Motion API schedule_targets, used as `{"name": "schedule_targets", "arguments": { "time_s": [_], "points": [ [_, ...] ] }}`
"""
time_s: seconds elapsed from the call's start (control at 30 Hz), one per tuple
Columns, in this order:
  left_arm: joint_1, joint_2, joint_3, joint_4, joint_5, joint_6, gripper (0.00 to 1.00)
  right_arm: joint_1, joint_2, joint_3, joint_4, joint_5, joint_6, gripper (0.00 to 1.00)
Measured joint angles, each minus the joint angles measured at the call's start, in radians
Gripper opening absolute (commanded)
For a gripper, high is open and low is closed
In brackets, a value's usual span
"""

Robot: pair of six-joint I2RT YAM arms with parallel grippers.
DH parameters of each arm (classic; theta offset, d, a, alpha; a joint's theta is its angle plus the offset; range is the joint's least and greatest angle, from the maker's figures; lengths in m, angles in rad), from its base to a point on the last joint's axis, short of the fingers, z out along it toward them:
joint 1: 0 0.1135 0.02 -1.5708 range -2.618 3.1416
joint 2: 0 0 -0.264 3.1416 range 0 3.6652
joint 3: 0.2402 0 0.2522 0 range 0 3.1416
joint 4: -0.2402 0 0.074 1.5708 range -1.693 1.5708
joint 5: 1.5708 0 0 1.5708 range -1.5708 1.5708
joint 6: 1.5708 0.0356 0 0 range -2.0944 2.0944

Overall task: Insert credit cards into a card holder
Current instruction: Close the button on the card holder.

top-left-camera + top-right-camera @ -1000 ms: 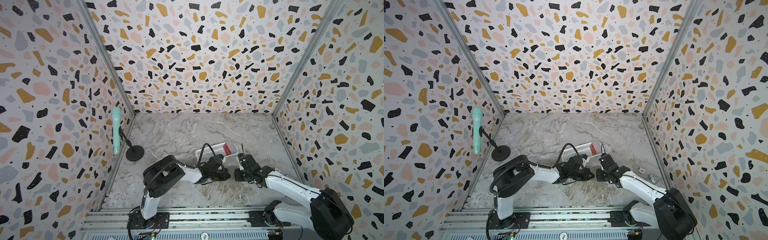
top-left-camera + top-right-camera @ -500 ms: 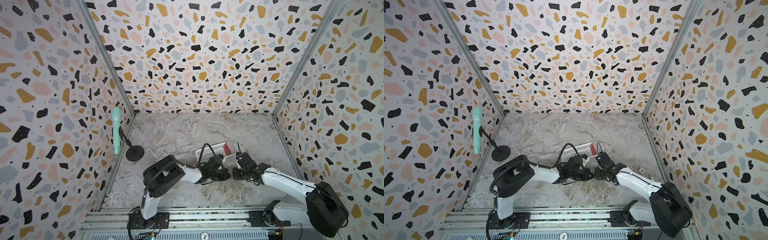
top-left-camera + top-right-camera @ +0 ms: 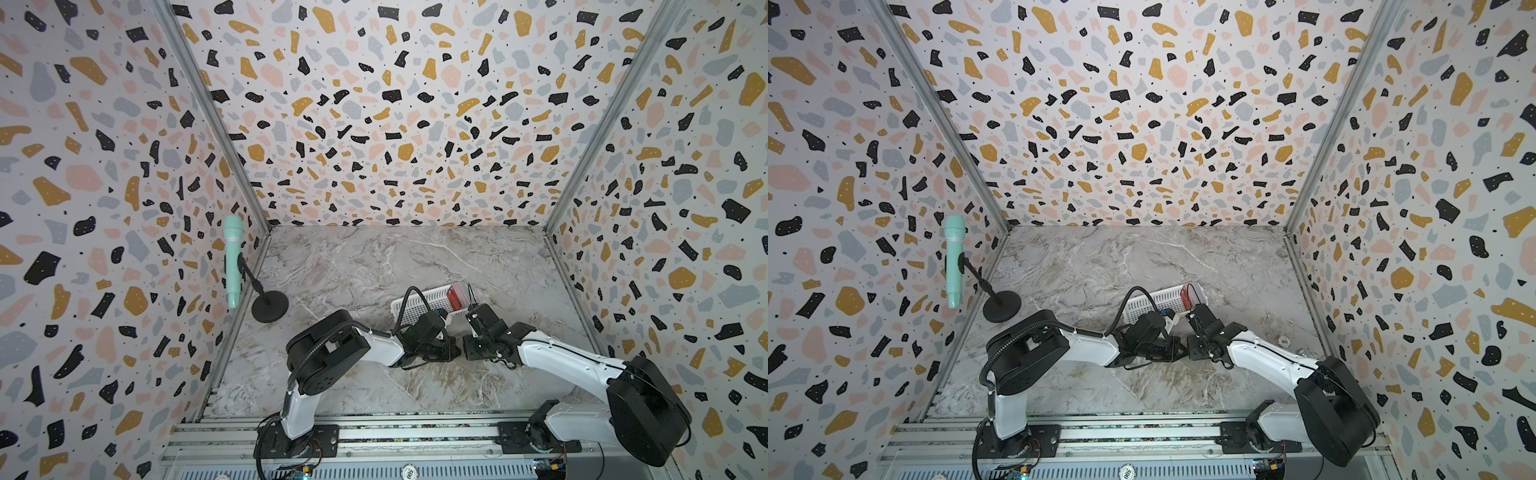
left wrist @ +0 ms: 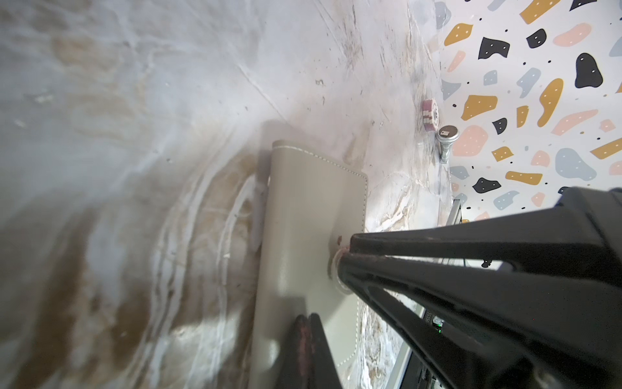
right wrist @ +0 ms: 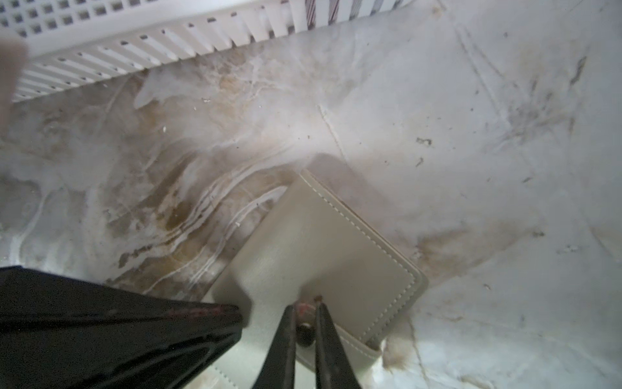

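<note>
The card holder [image 4: 303, 215] is a closed grey-taupe wallet lying flat on the marble floor, also seen in the right wrist view [image 5: 319, 242]. My left gripper [image 4: 307, 318] is shut, its tips resting on the wallet's cover. My right gripper [image 5: 306, 308] is closed narrowly around the wallet's snap tab [image 5: 340, 340], with the dark snap stud between its fingers. In both top views the two grippers [image 3: 455, 353] [image 3: 467, 353] meet tip to tip and hide the wallet. The red credit cards [image 3: 457, 296] [image 3: 1190, 296] stand in the right end of the white basket.
The white perforated basket [image 3: 415, 303] [image 5: 134, 43] lies just behind the grippers. A mint microphone [image 3: 232, 262] on a black stand is by the left wall. A poker chip [image 4: 430, 114] and a metal stud [image 4: 447, 138] sit near the right wall.
My right gripper has slid left and now meets the left gripper over the wallet. The left arm has stayed put.
</note>
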Motion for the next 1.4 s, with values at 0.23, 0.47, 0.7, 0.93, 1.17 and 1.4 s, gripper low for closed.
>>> {"name": "schedule_targets", "arguments": {
  "time_s": [0.23, 0.47, 0.7, 0.93, 1.17, 1.4],
  "points": [
    [0.000, 0.001, 0.000, 0.003, 0.000, 0.000, 0.00, 0.002, 0.000, 0.004, -0.011, -0.002, -0.005, 0.13],
    [0.000, 0.001, 0.000, 0.003, 0.000, 0.000, 0.00, 0.008, 0.017, 0.017, -0.019, 0.002, -0.005, 0.13],
    [0.000, 0.001, 0.000, 0.003, 0.000, 0.000, 0.00, 0.015, 0.037, 0.029, -0.026, 0.010, -0.005, 0.13],
    [0.000, 0.002, 0.000, 0.004, 0.000, 0.000, 0.00, 0.027, 0.039, 0.031, -0.025, 0.025, -0.004, 0.12],
    [0.000, 0.003, 0.000, 0.006, 0.000, 0.000, 0.00, 0.037, 0.034, 0.031, -0.035, 0.035, 0.003, 0.15],
    [0.000, 0.003, 0.000, 0.007, 0.000, 0.000, 0.00, 0.039, 0.034, 0.035, -0.050, 0.039, 0.003, 0.15]
  ]
}}
